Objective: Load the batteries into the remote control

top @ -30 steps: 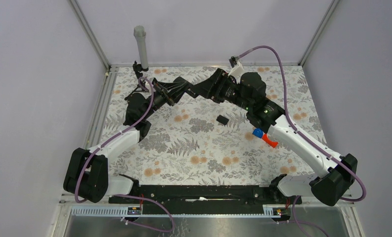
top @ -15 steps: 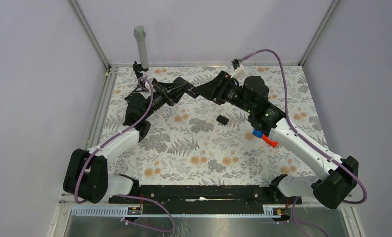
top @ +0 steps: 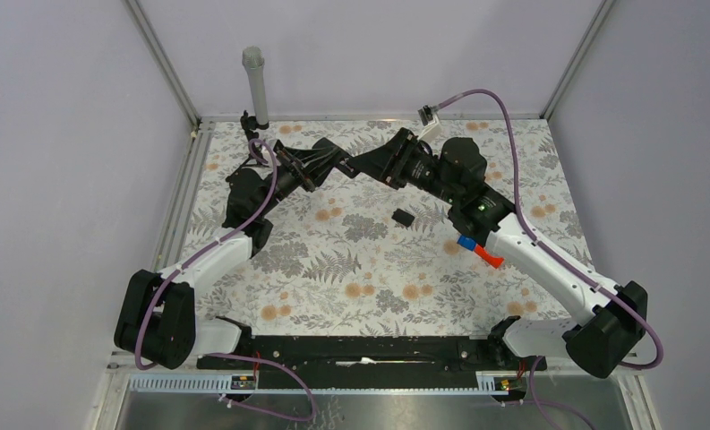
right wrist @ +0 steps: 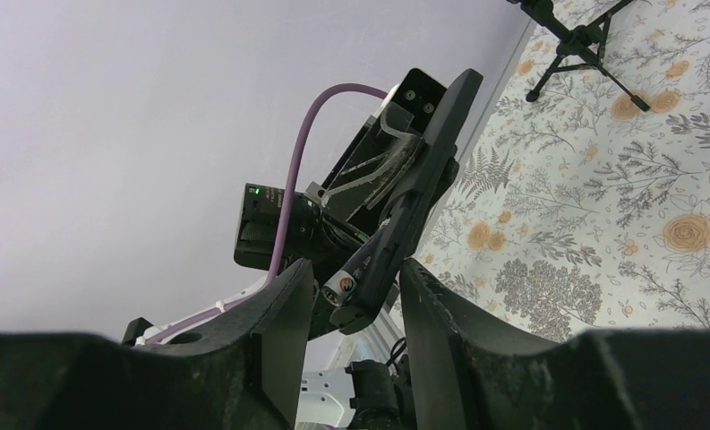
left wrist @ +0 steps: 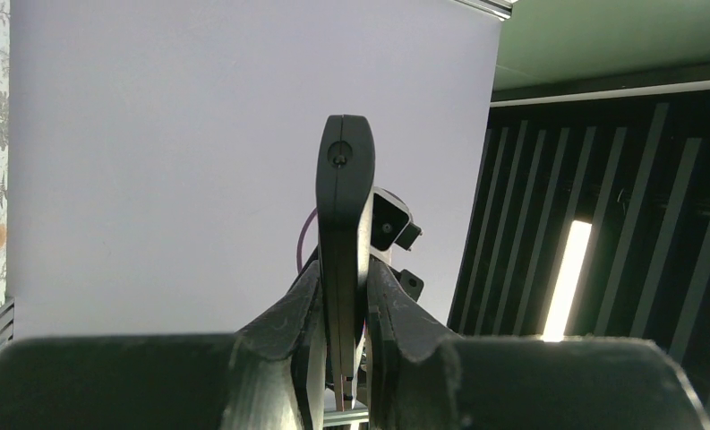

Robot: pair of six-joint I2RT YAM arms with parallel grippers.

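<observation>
My left gripper (left wrist: 344,300) is shut on the remote control (left wrist: 344,206), a slim black bar seen edge-on and pointing away from the camera. From above, the remote control (top: 344,164) hangs over the far middle of the table, between my left gripper (top: 320,168) and my right gripper (top: 371,165). In the right wrist view one of the batteries (right wrist: 339,285), dark with a silvery end, lies along the near end of the remote control (right wrist: 418,179). My right gripper (right wrist: 357,291) straddles that end with its jaws apart and narrow gaps on both sides.
A short black loose piece (top: 403,217) lies on the flowered mat near the middle. A red-and-blue toy piece (top: 476,250) sits under the right forearm. A small black tripod (top: 247,125) with a grey tube (top: 255,82) stands at the far left corner.
The right gripper's jaws have drawn closer together around the remote's end. The right wrist shifted slightly. The left arm holds still.
</observation>
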